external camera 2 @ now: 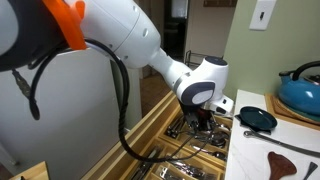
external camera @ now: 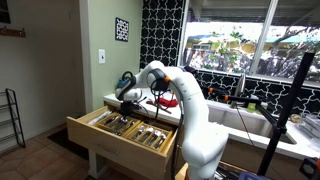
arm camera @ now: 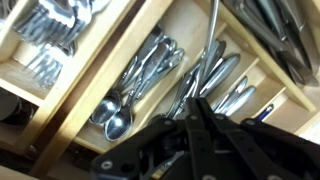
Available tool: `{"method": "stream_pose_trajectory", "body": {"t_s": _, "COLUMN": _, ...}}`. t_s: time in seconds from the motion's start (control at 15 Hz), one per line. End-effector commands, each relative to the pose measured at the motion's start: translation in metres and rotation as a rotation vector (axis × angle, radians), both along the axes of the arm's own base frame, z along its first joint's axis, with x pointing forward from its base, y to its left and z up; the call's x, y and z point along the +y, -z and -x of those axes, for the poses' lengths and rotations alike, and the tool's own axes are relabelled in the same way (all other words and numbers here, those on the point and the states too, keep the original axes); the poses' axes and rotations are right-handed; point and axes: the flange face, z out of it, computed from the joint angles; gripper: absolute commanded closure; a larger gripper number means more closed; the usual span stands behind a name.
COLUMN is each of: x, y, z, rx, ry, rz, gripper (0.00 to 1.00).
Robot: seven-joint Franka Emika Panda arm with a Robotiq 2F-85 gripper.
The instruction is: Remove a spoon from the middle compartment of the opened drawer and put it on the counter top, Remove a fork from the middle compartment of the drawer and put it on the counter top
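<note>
step in hand: first pick, spoon out of the drawer [external camera: 92, 130]. nothing from the drawer is visible on the counter top [external camera 2: 248, 156] in these views; it carries a blue pot [external camera 2: 300, 88], a black pan [external camera 2: 258, 119] and a dark spatula [external camera 2: 290, 165].

gripper [arm camera: 200, 118] hangs low over the cutlery divider. fingers [arm camera: 178, 140] converge to a narrow gap. a thin metal handle [arm camera: 211, 30] runs out from between them. i cannot tell whether they pinch it or it lies beneath.

spoons [arm camera: 135, 88] lie bowls together in what i take for the middle compartment [arm camera: 188, 24], just beside the gripper's line. more cutlery [arm camera: 218, 78] sits in the next section.

arm pose: forearm reaches out from the base, wrist bent straight down in an exterior view [external camera 2: 205, 122].

next move, my judgement: confirm the grasp, lift straight up clear of the divider walls, then swing to bare counter.
</note>
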Motion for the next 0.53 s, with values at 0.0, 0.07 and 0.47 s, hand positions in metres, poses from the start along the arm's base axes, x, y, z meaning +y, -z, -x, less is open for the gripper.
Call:
{"method": "stream_pose_trajectory", "body": {"t_s": 0.0, "x": -0.008, "y": -0.027, "z": 0.039, "rx": 0.16, "ry": -0.094, "rz": -0.004, "gripper": 0.99}}
{"method": "stream_pose_trajectory", "body": {"t_s": 0.07, "x": -0.011, "y": -0.034, "z": 0.046, "rx": 0.206, "ry": -0.107, "rz": 0.026, "gripper": 0.99}}
{"method": "stream_pose_trajectory", "body": {"t_s": 0.47, "x": -0.021, "y": -0.052, "z": 0.047, "rx": 0.276, "ry": -0.132, "rz": 0.08, "gripper": 0.94}}
